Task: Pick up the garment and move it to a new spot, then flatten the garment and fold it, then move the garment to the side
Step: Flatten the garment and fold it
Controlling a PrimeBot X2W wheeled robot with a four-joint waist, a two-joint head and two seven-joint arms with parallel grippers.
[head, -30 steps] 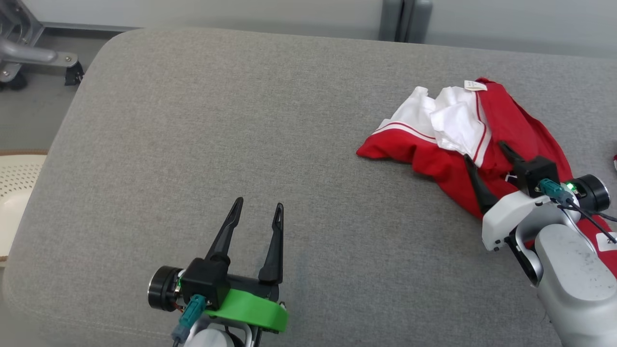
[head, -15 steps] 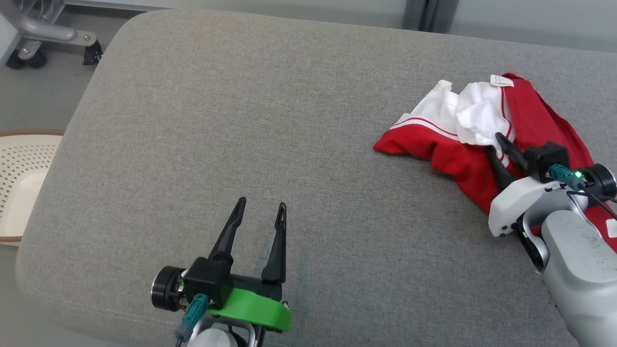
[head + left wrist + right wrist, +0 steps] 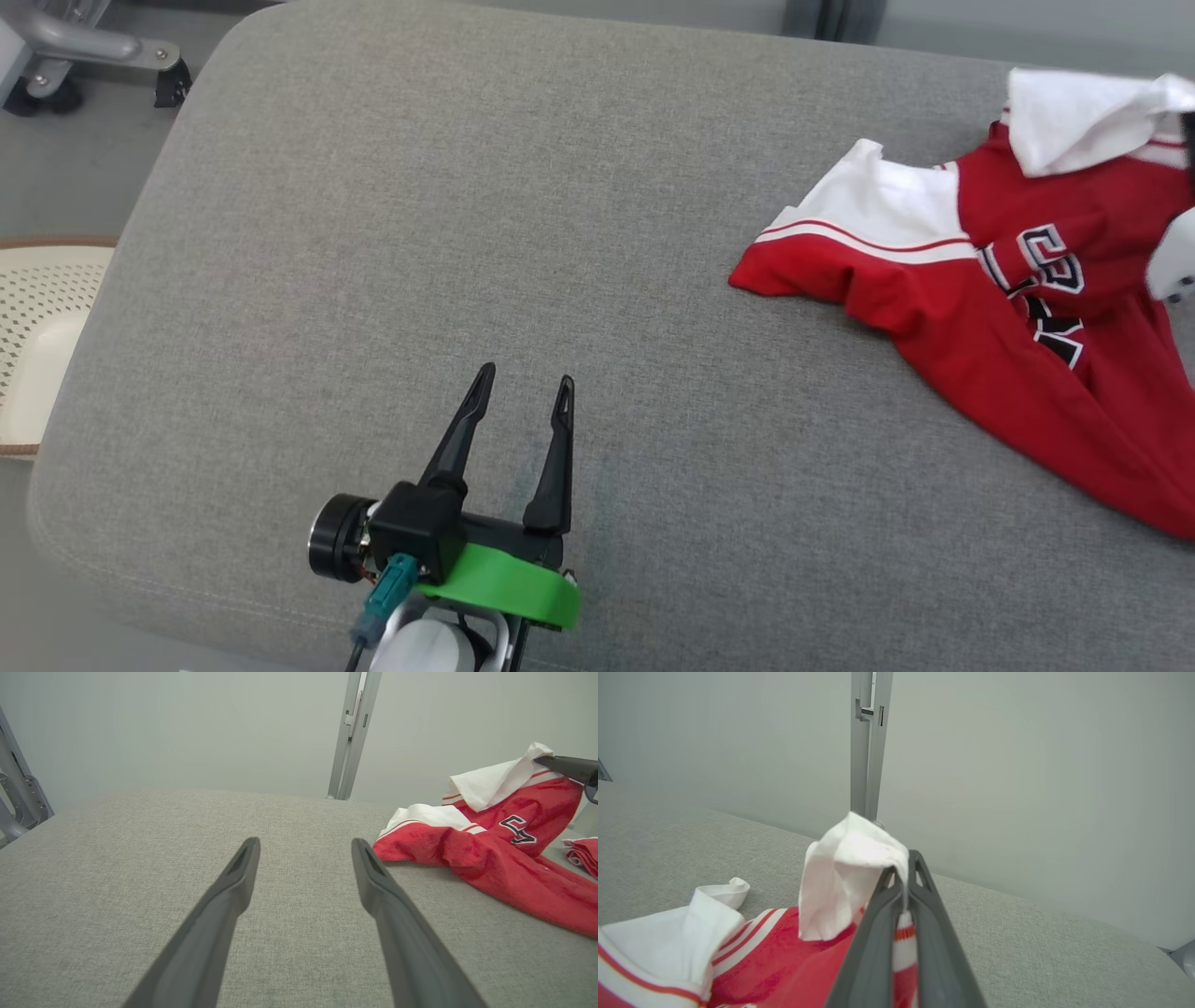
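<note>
The garment [image 3: 980,317] is a red and white shirt with black-and-white lettering, lying at the right of the grey cushion. Its white part is raised off the surface. My right gripper [image 3: 903,870] is shut on that white fabric, which bunches over the fingertips. In the left wrist view the same gripper [image 3: 563,764] comes in from the right edge and holds up the garment [image 3: 490,858]. My left gripper [image 3: 523,387] hovers open over bare cushion, well to the left of the garment, with nothing between its fingers [image 3: 233,882].
The grey cushion [image 3: 420,233] has rounded edges at the left and front. A cream perforated basket [image 3: 37,327] sits beyond the left edge, and a metal frame with a caster [image 3: 93,51] stands at the far left. Another red cloth [image 3: 581,851] lies at the right.
My right gripper closed on the garment's white part and lifted it up and to the right, spreading the shirt so its lettering shows. The left gripper stayed open. The head camera shifted.
</note>
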